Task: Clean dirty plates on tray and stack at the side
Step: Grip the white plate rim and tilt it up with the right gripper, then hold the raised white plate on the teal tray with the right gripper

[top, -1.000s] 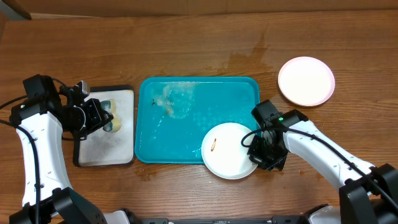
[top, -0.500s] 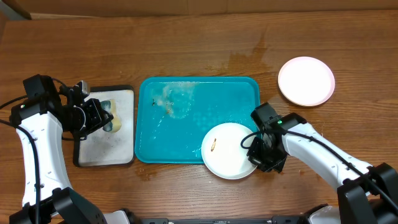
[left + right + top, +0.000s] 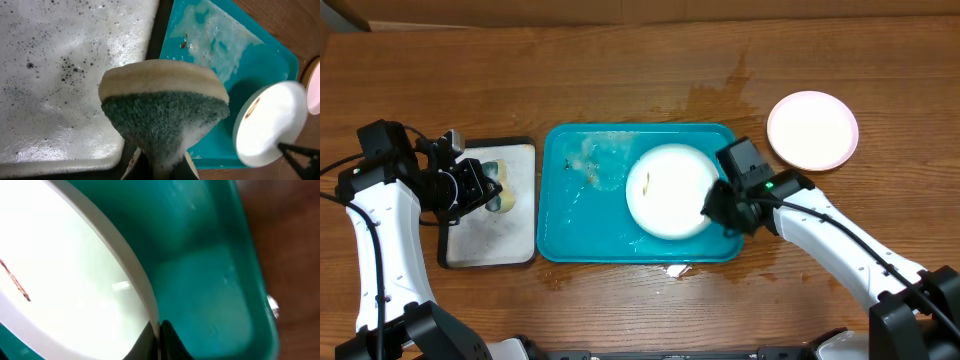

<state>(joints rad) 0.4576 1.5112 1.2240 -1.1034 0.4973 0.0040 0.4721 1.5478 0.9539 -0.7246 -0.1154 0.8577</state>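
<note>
A white plate with a small brown smear sits tilted over the right half of the teal tray. My right gripper is shut on its right rim; the right wrist view shows the fingers pinching the plate's edge above the tray floor. A second plate, pale, lies on the table at the far right. My left gripper is shut on a yellow-and-green sponge over the soapy white tray. The plate and the teal tray also show there.
The black-rimmed white tray full of suds stands left of the teal tray. Soapy smears lie at the teal tray's upper left. A wet patch marks the wood behind. A small wet spot glints by the tray's front edge.
My right gripper has lifted the white plate from the tray's front right corner and carried it back and left, over the tray's middle right. The left arm has not moved.
</note>
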